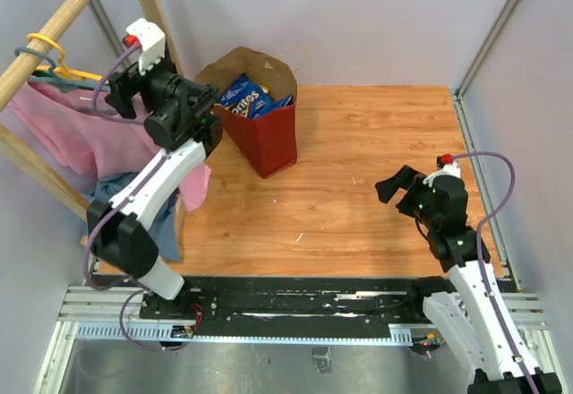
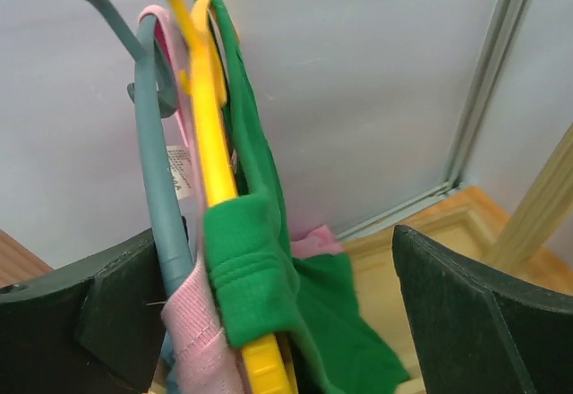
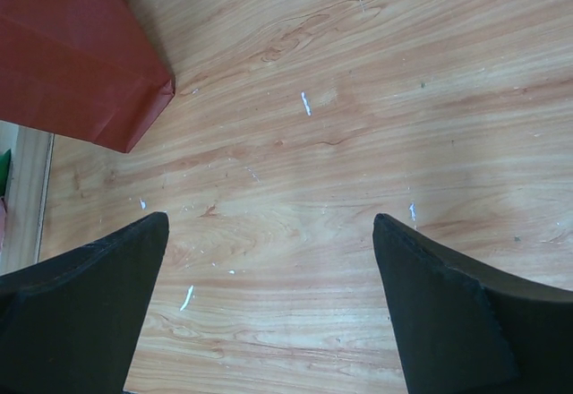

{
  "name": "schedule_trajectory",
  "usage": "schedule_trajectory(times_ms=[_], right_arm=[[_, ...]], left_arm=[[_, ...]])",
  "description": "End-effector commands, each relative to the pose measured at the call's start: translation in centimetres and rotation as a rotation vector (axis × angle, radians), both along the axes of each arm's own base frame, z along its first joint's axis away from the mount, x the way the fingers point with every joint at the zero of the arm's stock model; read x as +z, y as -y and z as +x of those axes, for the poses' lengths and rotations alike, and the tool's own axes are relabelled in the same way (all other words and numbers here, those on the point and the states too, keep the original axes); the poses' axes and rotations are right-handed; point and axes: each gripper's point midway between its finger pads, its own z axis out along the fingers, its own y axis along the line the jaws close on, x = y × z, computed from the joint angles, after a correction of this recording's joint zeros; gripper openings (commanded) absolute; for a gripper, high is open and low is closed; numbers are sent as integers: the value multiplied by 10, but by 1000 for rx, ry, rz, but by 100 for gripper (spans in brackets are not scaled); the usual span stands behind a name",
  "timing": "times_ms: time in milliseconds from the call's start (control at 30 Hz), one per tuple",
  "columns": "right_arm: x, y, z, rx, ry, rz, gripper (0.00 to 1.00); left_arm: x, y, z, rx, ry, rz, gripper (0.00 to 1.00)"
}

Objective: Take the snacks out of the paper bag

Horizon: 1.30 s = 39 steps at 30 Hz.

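The red paper bag [image 1: 266, 132] stands open at the back left of the wooden table, with thin handles at its brown rim. A blue-white cookie packet [image 1: 246, 98] of the snacks shows in its mouth; another blue packet and a bit of a yellow one also show. My left gripper [image 1: 119, 92] is raised left of the bag by the clothes rack. It is open [image 2: 276, 233], and hangers and cloth fill the view between its fingers. Low over bare wood on the right, my right gripper [image 1: 395, 184] is open and empty [image 3: 269, 219]. The bag's lower corner [image 3: 81, 63] lies ahead to its left.
A wooden clothes rack [image 1: 54, 27] at the far left carries a teal hanger [image 2: 159, 179], a yellow hanger [image 2: 213, 143], a green garment [image 2: 269, 269] and a pink shirt [image 1: 76, 139]. A blue cloth heap [image 1: 121, 188] lies under it. Grey walls enclose the table [image 1: 358, 170].
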Motion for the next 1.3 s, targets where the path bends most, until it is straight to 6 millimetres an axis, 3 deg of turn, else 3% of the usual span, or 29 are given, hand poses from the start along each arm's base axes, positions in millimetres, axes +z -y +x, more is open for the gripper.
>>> schedule_trajectory(times_ms=[0,167,267,300,367,467,633,800,967,1000,1267], right_arm=[[1,-4,3,29,23,-18,99],[2,-2,4,31,28,-35,99],[2,-1,4,30,28,-44,98],[1,-1,4,30,28,-47,99],[1,0,5,30,28,-53,99],[-1,1,6,27,27,-62,98],[-2,0,10,26,35,-61,98],[-1,-2,13,31,34,-52,99],[4,-1,15,29,41,-62,99],[5,0,15,27,42,-65,98],[8,4,16,25,46,-104,99]], left_arm=[[-34,-1,5,18,-41,-145,100],[-48,4,29,37,-104,-117,99],[-60,3,41,56,-149,-98,84],[-64,3,43,59,-155,-96,74],[-69,4,45,61,-162,-93,42],[-72,4,46,64,-153,-100,2],[-75,7,53,66,-145,-100,1],[-81,17,81,64,-157,-91,0],[-88,34,130,56,-168,-73,0],[-98,39,146,60,-174,-68,1],[-115,49,211,130,-167,4,0]])
